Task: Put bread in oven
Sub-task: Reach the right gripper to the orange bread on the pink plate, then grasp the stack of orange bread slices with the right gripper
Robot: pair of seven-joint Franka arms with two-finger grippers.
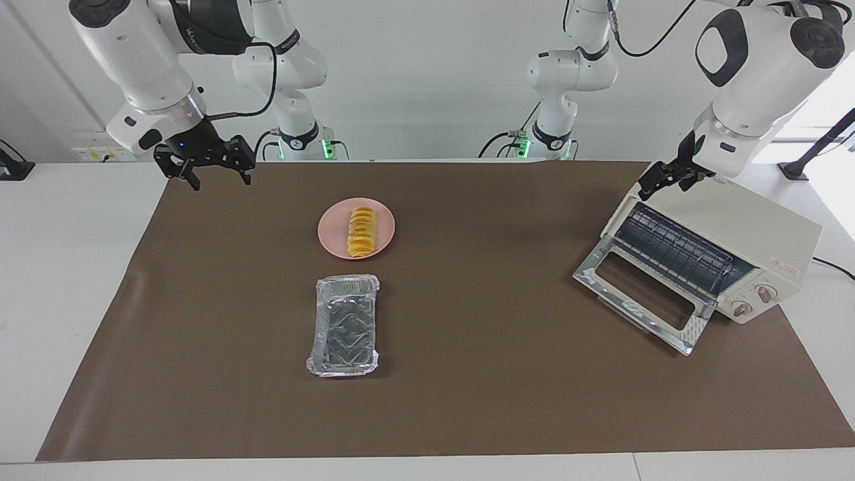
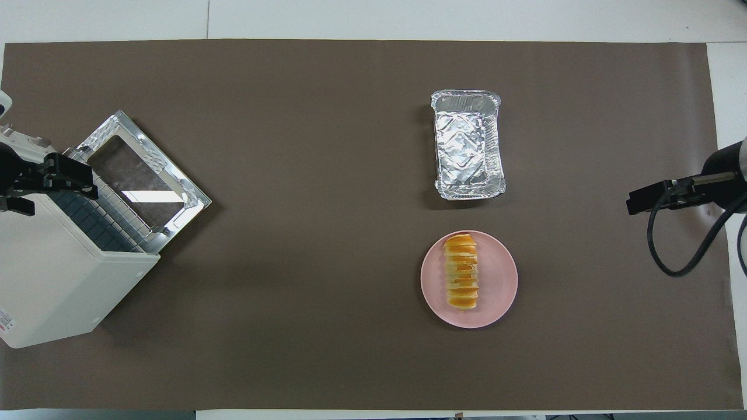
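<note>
The bread (image 1: 361, 232) (image 2: 461, 271) lies on a round pink plate (image 1: 334, 234) (image 2: 499, 280) in the middle of the mat, toward the right arm's end. The cream-white oven (image 1: 768, 234) (image 2: 52, 280) stands at the left arm's end. Its glass door (image 1: 641, 294) (image 2: 146, 175) is dropped open and the wire rack shows inside. My left gripper (image 1: 663, 188) (image 2: 52, 178) hangs open over the oven's top front edge and holds nothing. My right gripper (image 1: 219, 179) (image 2: 648, 198) is open and empty, raised over the mat's edge at the right arm's end, well apart from the plate.
An empty crinkled silver foil tray (image 1: 345, 325) (image 2: 468, 146) lies just farther from the robots than the plate. A brown mat (image 1: 501, 367) covers most of the white table. Bare mat lies between the plate and the oven.
</note>
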